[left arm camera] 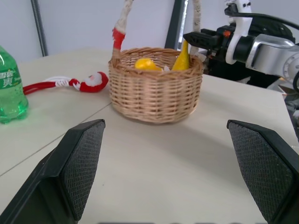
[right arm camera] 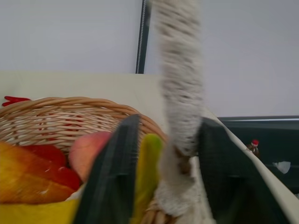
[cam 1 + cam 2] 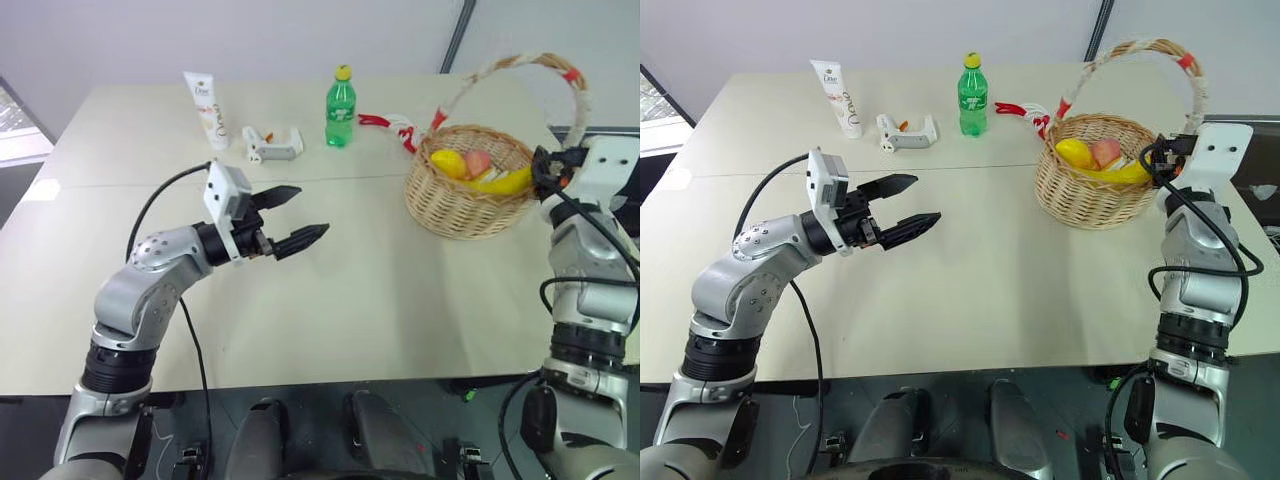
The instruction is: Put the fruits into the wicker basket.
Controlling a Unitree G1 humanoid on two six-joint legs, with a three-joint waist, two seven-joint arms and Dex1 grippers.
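Note:
The wicker basket (image 3: 470, 205) stands on the table's right side, its tall wrapped handle (image 2: 180, 93) arching above. Inside it lie a yellow banana (image 3: 505, 182), a pink peach (image 3: 478, 162) and a red-yellow mango (image 2: 28, 177). My right gripper (image 3: 541, 170) is at the basket's right rim. Its fingers stand apart on either side of the handle's base, with the banana's tip (image 2: 147, 158) beside one finger. My left gripper (image 3: 312, 211) hovers open over the middle of the table, left of the basket, holding nothing.
At the back of the table stand a green bottle (image 3: 340, 108) and a white tube (image 3: 207, 108). A small white-grey tool (image 3: 272, 143) lies between them. A red-white curved object (image 3: 390, 125) lies just behind the basket.

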